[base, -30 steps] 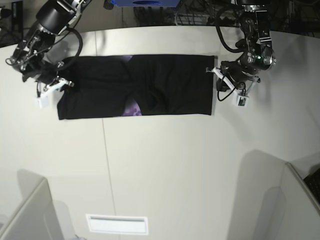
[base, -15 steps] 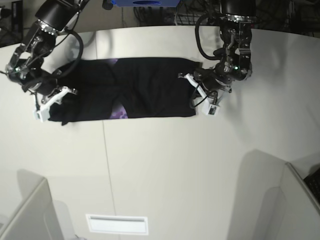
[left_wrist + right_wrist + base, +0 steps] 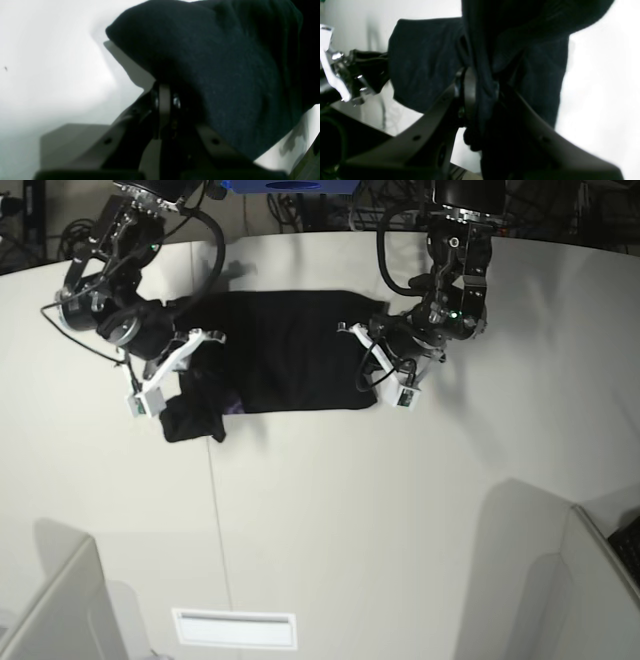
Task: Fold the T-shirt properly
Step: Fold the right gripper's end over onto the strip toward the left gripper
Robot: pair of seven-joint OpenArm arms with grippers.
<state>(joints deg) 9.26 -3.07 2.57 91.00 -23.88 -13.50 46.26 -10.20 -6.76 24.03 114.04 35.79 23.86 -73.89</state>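
Black cloth: the T-shirt [image 3: 285, 352] lay bunched across the upper middle of the base view, on the pale table [image 3: 330, 520], both ends lifted and drawn inward. A small purple patch showed at its lower left edge, near a hanging clump of fabric at the frame's left.

Left gripper [image 3: 372, 362], at the shirt's right end in the base view: fingers closed on the T-shirt's edge. In the left wrist view the cloth [image 3: 225, 75] draped over and past the closed fingers [image 3: 163, 100], filling the upper right of the frame, the table [image 3: 50, 62] bright behind.

Right gripper [image 3: 185, 365], at the shirt's left end in the base view: fingers clamped on a fold. In the right wrist view a twisted rope of cloth [image 3: 485, 82] ran down between the two fingers [image 3: 467, 95], with a flat panel of shirt behind, upper centre. The other arm's metal parts [image 3: 340, 80] appeared at that frame's left edge.
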